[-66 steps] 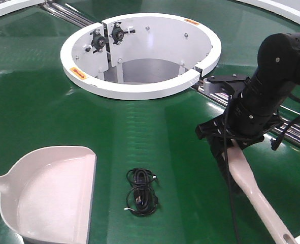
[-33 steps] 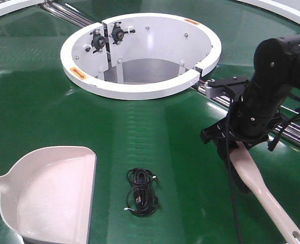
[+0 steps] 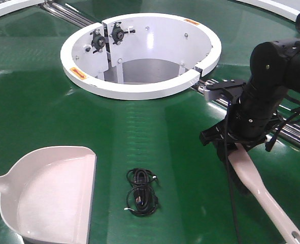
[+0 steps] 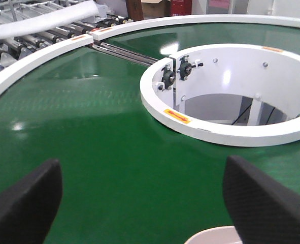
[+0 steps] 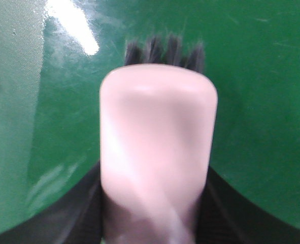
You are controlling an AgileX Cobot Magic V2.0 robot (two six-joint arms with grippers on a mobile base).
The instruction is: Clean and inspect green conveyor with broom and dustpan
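Right gripper (image 3: 235, 146) is clamping the broom (image 3: 264, 195) by its handle at right of frame, above the green conveyor (image 3: 33, 101). Left gripper (image 4: 144, 203) is hanging wide open, holding nothing — dustpan (image 3: 53, 195) is lying lower left.

We can read no word, number or brand anywhere. The only signs are small orange-yellow stickers (image 3: 77, 72), and their print is too small and blurred for us to make out. In the front view one lies on the top edge of the white ring (image 3: 139, 92) at its left side, and another (image 3: 191, 21) lies on the far right of that edge. The ring sits in the green conveyor (image 3: 38, 101). In the left wrist view the nearest of the stickers (image 4: 176, 116) shows dark marks that we cannot decipher. A further one (image 4: 80, 37) sits on the outer white rim (image 4: 38, 58), equally unreadable.
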